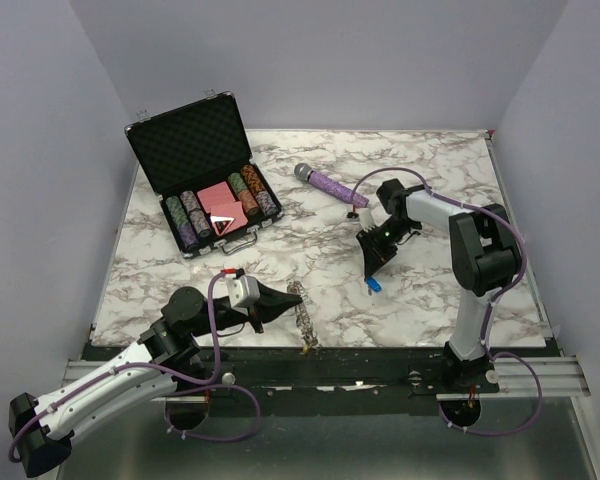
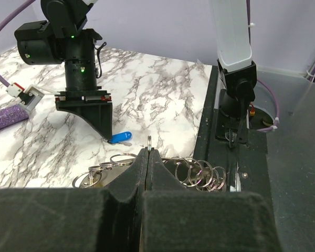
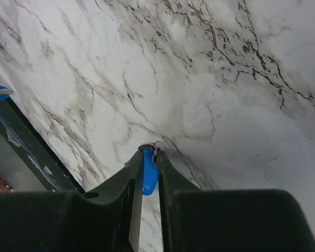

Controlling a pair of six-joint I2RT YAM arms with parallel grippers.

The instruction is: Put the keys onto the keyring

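The keyring [image 1: 302, 312] is held in the air near the table's front edge as a silvery string of linked wire loops; it also shows in the left wrist view [image 2: 199, 172]. My left gripper [image 1: 290, 298] is shut on one upright loop of it, whose edge pokes out above the fingertips [image 2: 148, 140]. My right gripper [image 1: 370, 270] points down at mid table and is slightly open around a blue-capped key [image 3: 148, 176], which also shows in the top view [image 1: 374, 286] and the left wrist view [image 2: 121, 137]. The key tip is at the marble. No other keys are clearly visible.
An open black case [image 1: 195, 170] with poker chips and cards stands at the back left. A purple microphone [image 1: 330, 184] lies behind the right gripper. The black front rail [image 1: 380, 360] runs just past the keyring.
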